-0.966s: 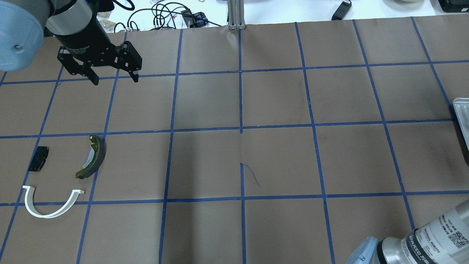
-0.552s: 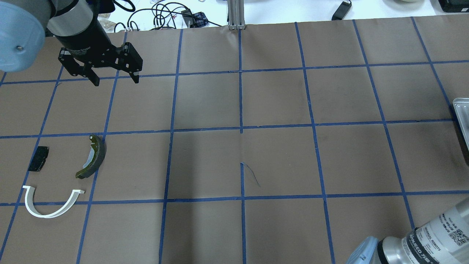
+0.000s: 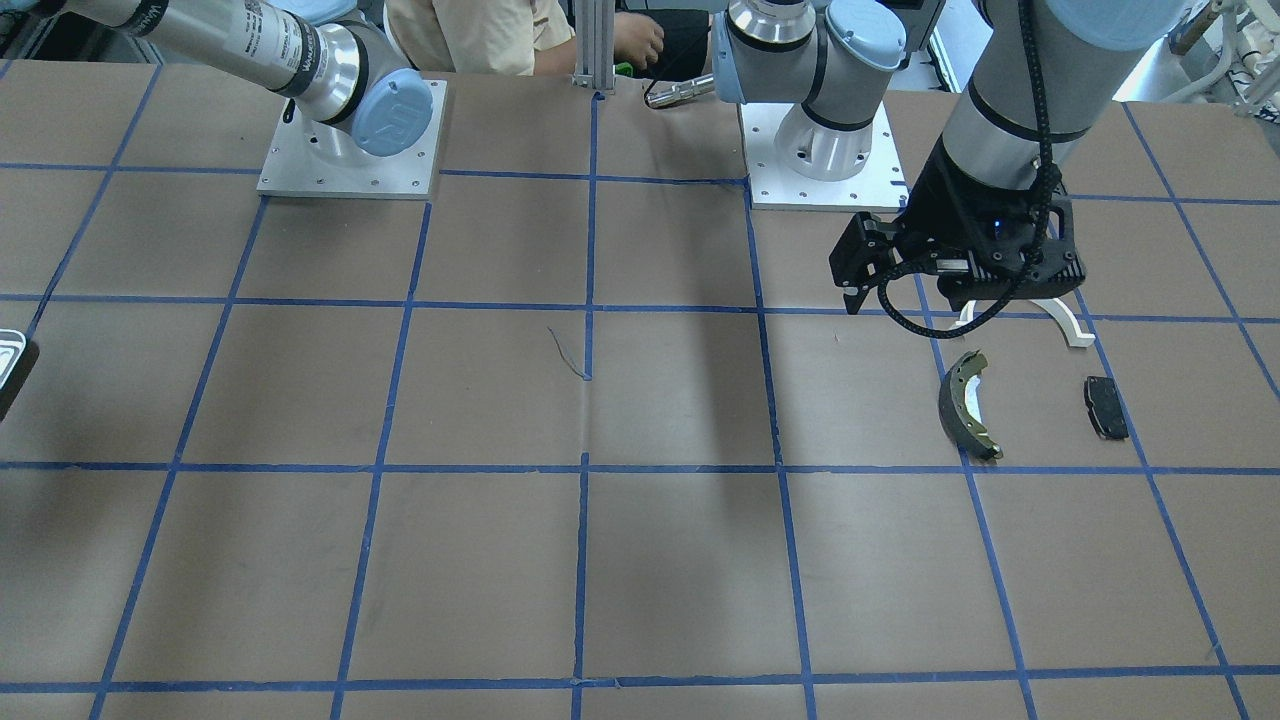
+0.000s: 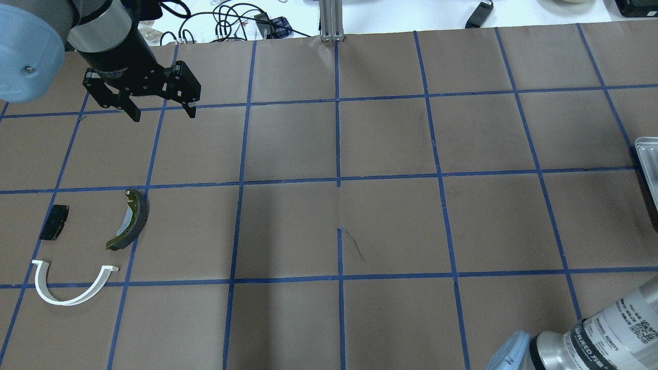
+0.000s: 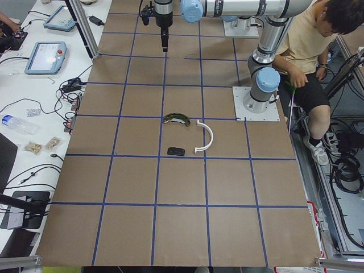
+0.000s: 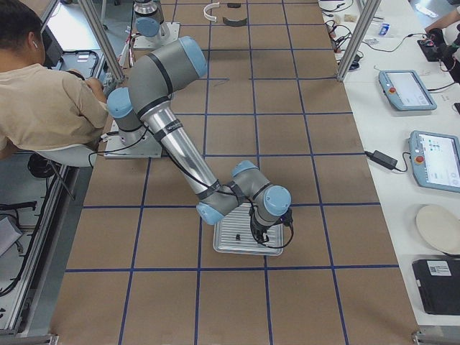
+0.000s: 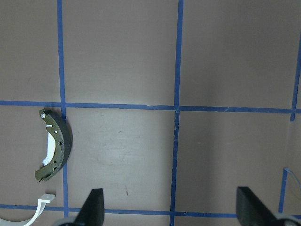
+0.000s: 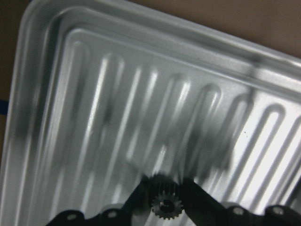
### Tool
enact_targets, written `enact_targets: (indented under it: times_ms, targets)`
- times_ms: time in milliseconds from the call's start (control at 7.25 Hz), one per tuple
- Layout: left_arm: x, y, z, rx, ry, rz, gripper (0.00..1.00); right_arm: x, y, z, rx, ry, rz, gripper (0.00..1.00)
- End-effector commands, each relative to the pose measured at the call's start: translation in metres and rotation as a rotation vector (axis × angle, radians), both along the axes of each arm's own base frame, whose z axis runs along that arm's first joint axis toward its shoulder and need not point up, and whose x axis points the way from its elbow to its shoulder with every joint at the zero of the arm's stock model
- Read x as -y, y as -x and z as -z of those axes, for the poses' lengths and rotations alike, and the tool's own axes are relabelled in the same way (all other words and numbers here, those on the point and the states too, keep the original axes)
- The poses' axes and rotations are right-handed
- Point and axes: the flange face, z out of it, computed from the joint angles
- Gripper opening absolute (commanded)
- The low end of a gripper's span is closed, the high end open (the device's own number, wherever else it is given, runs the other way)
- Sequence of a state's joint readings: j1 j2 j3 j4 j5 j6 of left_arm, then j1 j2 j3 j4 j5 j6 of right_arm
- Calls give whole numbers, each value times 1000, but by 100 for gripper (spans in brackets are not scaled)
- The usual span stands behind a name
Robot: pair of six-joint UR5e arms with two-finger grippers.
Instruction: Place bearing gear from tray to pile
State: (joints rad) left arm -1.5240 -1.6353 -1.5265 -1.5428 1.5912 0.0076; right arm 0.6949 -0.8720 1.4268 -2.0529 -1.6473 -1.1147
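Observation:
The bearing gear (image 8: pixel 164 205), a small dark toothed ring, sits between the fingers of my right gripper (image 8: pixel 165 186), which is still closing on it just over the ribbed silvery tray (image 8: pixel 94 94). The tray's edge shows in the overhead view (image 4: pixel 645 154) and the front view (image 3: pixel 8 345). The pile lies far across the table: the olive brake shoe (image 4: pixel 131 221), the white arc (image 4: pixel 61 302) and the black pad (image 4: pixel 54 222). My left gripper (image 4: pixel 163 115) hangs open and empty above the table, beyond the pile.
The table is brown paper with a blue tape grid. Cables and a metal post (image 4: pixel 331 20) lie past the far edge. A person (image 3: pixel 480 30) sits behind the robot bases. My right forearm (image 4: pixel 591 339) crosses the near right corner.
The left gripper has shifted very slightly and stays open. The right forearm has barely moved. The pile parts lie as before.

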Motion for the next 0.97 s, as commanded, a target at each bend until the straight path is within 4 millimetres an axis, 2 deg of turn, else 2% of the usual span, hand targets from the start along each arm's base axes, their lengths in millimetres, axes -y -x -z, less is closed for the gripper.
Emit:
enact_targets:
  times_ms: [0,138,276,414,552,828]
  targets:
    - [0,0,1,1,-2,-1,100,0,-1,-8,-8,4,4,29]
    - [0,-1,0,1,0,-1,100,7,-8,-32,-30,38,-1,26]
    - [0,-1,0,1,0,-1,100,19,-36,-76,-63,77,39,25]
    - [0,-1,0,1,0,-1,100,54,-95,-104,-93,107,11,25]
    - [0,-1,0,1,0,-1,100,76,-157,-122,-83,107,3,24]
    - [1,-1,1,1,-3,-1,100,121,-329,-141,-49,110,112,24]
